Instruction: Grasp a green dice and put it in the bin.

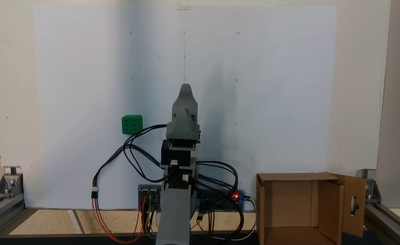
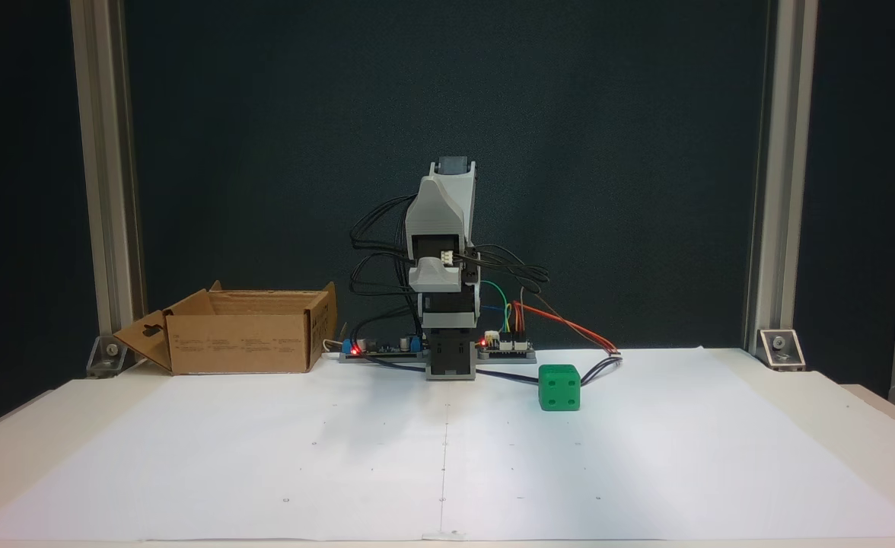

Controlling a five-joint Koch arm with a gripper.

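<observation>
Cardboard bin (image 2: 238,341) sits at the far left of a fixed view, open, beside the arm's base. Mid-frame stands the folded arm, its gripper (image 2: 441,283) tucked against itself; whether the jaws are spread or pressed together I cannot tell. Rightward, the green dice (image 2: 559,387) rests on the white paper sheet (image 2: 645,457), near the base and apart from the claw, so the reach likely swings away from the bin.
</observation>
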